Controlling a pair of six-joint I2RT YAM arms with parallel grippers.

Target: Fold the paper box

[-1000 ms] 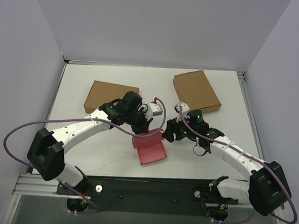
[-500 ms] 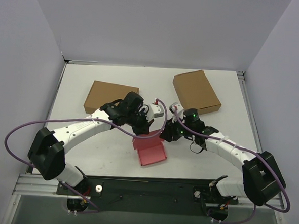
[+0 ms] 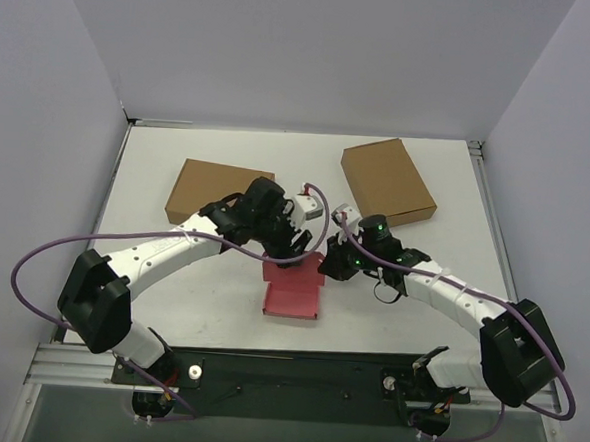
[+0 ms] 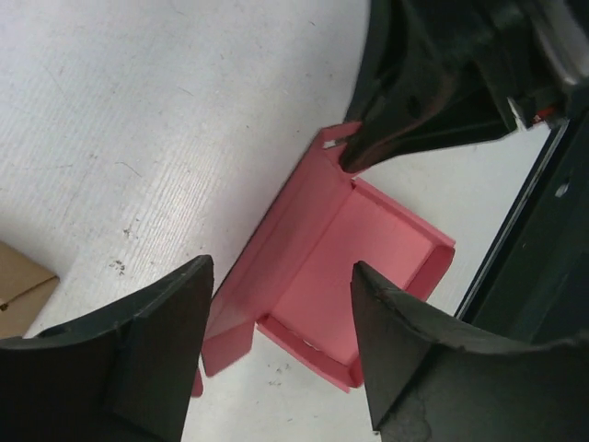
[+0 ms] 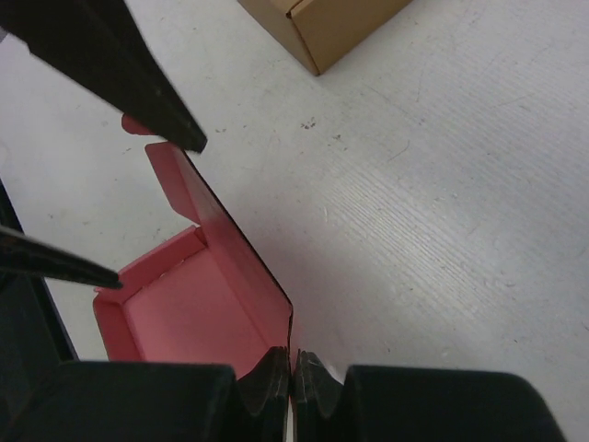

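Squared up since a second ago, the paper box [image 3: 292,299] lies near the table's [image 3: 200,295] front edge. Right gripper [image 3: 324,267] pinches its 2 o'clock wall; left gripper [image 3: 289,251], released and open, hangs at its 12 o'clock.

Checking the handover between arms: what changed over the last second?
The left gripper opened, letting go of the paper box; the right gripper moved in and shut on its right wall. The box turned slightly clockwise in the top view. The left brown box and right brown box stayed put.
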